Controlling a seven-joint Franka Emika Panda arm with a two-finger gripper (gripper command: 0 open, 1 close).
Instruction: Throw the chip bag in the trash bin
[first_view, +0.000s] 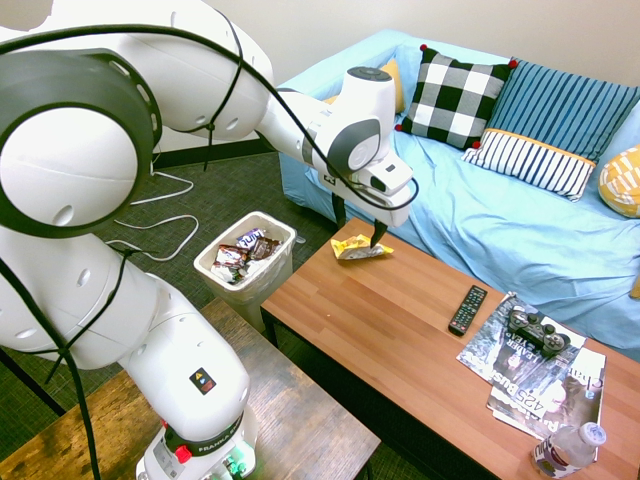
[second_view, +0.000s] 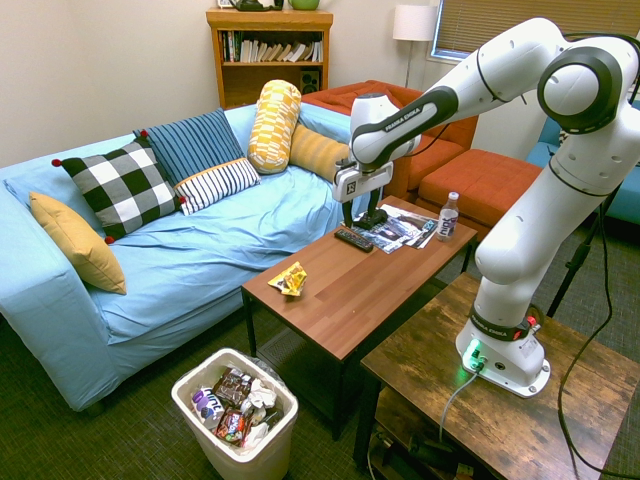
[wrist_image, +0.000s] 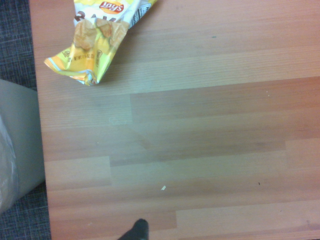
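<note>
The chip bag (first_view: 360, 248) is a crumpled yellow foil bag lying at the end of the wooden coffee table (first_view: 400, 330) closest to the bin. It also shows as the chip bag (second_view: 291, 279) and the chip bag (wrist_image: 95, 35) in the other views. My gripper (first_view: 360, 226) hovers well above the table beside the bag, open, with nothing between its fingers; from the other side the gripper (second_view: 367, 215) hangs over the tabletop. The white trash bin (first_view: 207, 263) stands on the carpet just off that table end; this trash bin (second_view: 186, 386) holds several wrappers.
A black remote (first_view: 467, 309), magazines (first_view: 545, 385) with a game controller (first_view: 537, 331) on them and a water bottle (first_view: 567, 449) lie at the table's other end. A blue sofa (first_view: 500, 230) with pillows runs along the table's far side.
</note>
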